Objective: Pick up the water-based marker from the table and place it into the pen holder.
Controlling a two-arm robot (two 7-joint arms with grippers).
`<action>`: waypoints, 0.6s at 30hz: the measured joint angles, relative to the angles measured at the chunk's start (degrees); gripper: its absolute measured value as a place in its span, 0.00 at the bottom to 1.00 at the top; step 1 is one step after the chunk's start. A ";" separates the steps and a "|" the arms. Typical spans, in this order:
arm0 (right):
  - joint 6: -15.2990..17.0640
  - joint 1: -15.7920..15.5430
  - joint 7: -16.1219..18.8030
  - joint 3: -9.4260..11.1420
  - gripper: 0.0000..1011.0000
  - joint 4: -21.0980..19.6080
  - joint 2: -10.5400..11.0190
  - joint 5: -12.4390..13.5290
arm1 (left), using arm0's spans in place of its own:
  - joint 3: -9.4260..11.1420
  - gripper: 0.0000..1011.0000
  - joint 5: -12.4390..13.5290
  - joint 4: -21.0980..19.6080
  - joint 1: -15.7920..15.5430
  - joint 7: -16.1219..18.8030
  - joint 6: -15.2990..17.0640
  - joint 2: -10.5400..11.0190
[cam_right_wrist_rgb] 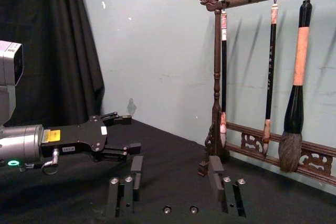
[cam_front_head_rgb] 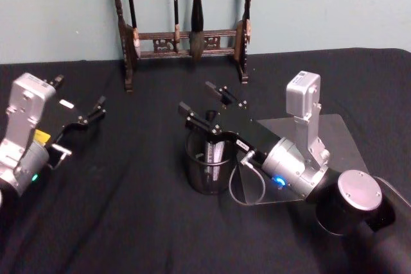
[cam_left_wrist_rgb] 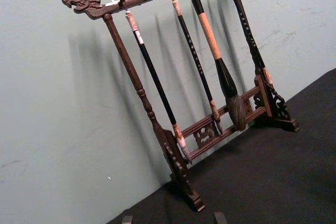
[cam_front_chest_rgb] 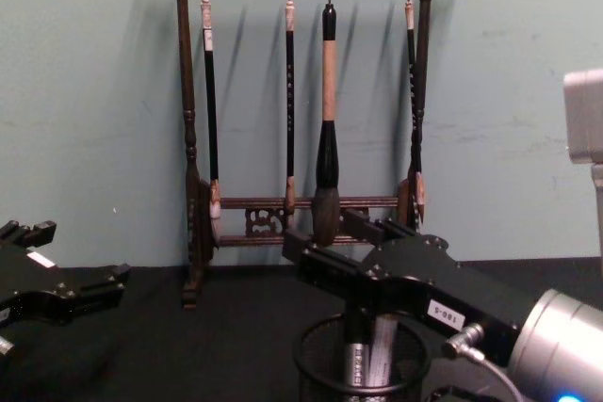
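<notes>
Head view, item by item, for your check:

1. Right gripper [cam_front_head_rgb: 201, 101]: you will find it directly over the pen holder [cam_front_head_rgb: 209, 170], fingers spread wide with nothing between them. Its own wrist view confirms the released state, both fingers [cam_right_wrist_rgb: 215, 174] standing apart over bare black cloth.
2. Pen holder: a round black mesh cup, upright on the table [cam_front_head_rgb: 128, 222] near its middle, just in front of the right arm's wrist.
3. Water-based marker [cam_front_head_rgb: 217, 152]: a pale barrel standing inside the cup. From the chest view you see it upright behind the mesh, its top above the rim and clear of the fingers above.
4. Left gripper [cam_right_wrist_rgb: 131, 132]: out at the table's left side, well apart from the cup, jaws parted and holding nothing.
5. Wooden brush rack [cam_front_head_rgb: 186, 36]: at the back against the wall, with calligraphy brushes [cam_front_chest_rgb: 327, 148] hanging from its top bar.
6. Clear sheet [cam_front_head_rgb: 334, 136]: lying flat on the cloth beneath the right arm, right of the cup.
</notes>
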 joint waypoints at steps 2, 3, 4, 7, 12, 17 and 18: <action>0.00 0.00 0.01 0.00 0.85 0.00 0.00 0.01 | 0.00 0.99 0.00 0.00 0.00 0.00 0.00 0.00; 0.00 0.00 0.01 0.00 0.85 0.00 0.00 0.01 | 0.00 0.99 0.00 0.00 0.00 0.00 0.00 0.00; 0.00 0.00 0.02 0.00 0.88 0.00 0.00 0.02 | 0.00 0.99 0.00 0.00 0.00 0.00 0.00 0.00; -0.05 0.00 0.19 0.10 0.96 -0.23 0.04 0.17 | 0.00 0.99 0.00 0.00 0.00 0.00 0.00 0.00; -0.63 0.05 0.26 1.00 0.99 -2.14 0.56 0.65 | 0.00 0.99 0.00 0.00 0.00 0.00 0.00 0.00; -1.88 -0.13 -1.31 3.19 0.99 -5.42 1.54 0.69 | 0.00 0.99 0.00 0.00 0.00 0.00 0.00 0.00; -1.98 -0.25 -1.78 3.58 0.99 -5.89 1.73 0.61 | 0.00 0.99 0.00 0.00 0.00 0.00 0.00 0.00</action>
